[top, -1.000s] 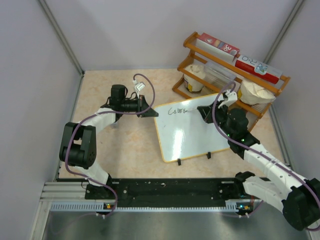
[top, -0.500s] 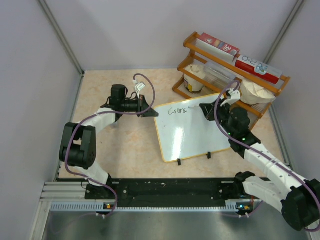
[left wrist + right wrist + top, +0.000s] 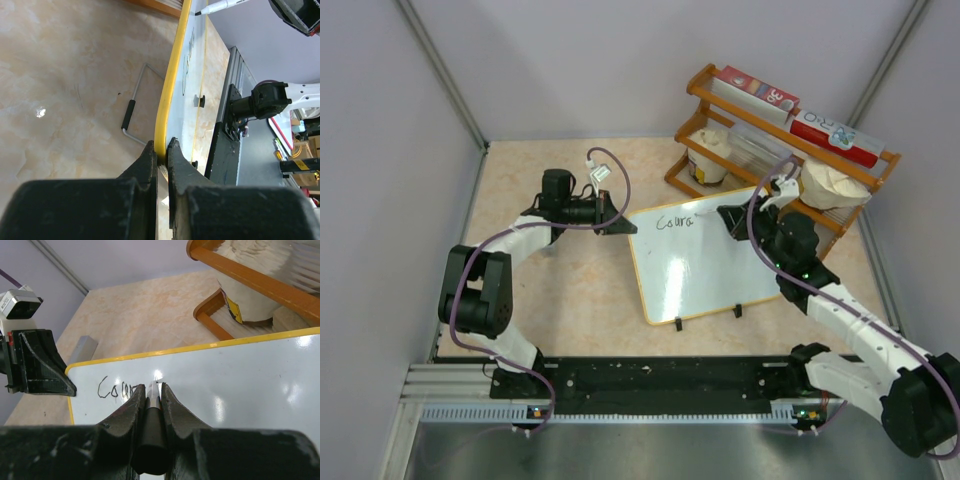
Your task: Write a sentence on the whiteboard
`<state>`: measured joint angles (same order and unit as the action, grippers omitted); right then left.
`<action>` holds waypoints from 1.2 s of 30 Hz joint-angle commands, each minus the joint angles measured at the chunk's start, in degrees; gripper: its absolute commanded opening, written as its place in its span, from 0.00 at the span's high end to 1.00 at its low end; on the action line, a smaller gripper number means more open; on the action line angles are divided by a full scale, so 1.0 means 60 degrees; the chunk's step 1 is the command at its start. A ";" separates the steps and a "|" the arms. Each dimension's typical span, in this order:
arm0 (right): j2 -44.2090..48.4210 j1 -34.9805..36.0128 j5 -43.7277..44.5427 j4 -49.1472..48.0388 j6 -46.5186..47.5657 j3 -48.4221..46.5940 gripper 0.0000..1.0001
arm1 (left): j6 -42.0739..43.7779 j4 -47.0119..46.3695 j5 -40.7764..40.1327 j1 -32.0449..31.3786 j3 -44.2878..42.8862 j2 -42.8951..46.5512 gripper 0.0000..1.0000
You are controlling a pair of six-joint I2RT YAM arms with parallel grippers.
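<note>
Our right gripper (image 3: 152, 389) is clamped on a marker (image 3: 152, 399), both fingers pressed against its barrel. The tip is down at the surface of the whiteboard (image 3: 240, 370), just past the last stroke of the sentence (image 3: 116, 388). The thin black lettering reads roughly "Cour" and runs along the far edge of the board, starting near its far left corner.

The whiteboard stands propped up at a slant on the table (image 3: 570, 290), turned slightly askew, with its two small black feet at the near edge. Our left gripper (image 3: 161, 150) pinches the yellow rim at that far left corner, its fingers closed on the edge from both faces.

In the left wrist view, a bent wire with a black sleeve (image 3: 131, 112) props up the board from behind. A wooden rack (image 3: 780, 130) stands just beyond the board's far right side. It holds white tubs (image 3: 708, 155) below and red and white boxes (image 3: 755, 88) on top.
</note>
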<state>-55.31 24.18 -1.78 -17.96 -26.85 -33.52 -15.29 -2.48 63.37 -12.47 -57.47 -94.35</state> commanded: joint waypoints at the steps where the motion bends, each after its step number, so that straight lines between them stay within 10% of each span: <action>1: -0.0142 -0.0105 -0.0303 -0.0201 -0.0007 -0.0478 1.00 | 0.1830 0.0662 -0.0631 -0.0471 0.0262 -0.0111 1.00; 36: -0.0112 -0.0105 0.0150 0.0122 0.0198 -0.0565 1.00 | 0.1889 0.0736 -0.0660 -0.0515 0.0204 -0.0140 1.00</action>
<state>-54.57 24.18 -2.81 -15.18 -25.74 -33.89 -14.87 -1.85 63.33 -12.53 -57.78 -94.35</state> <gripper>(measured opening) 0.121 0.054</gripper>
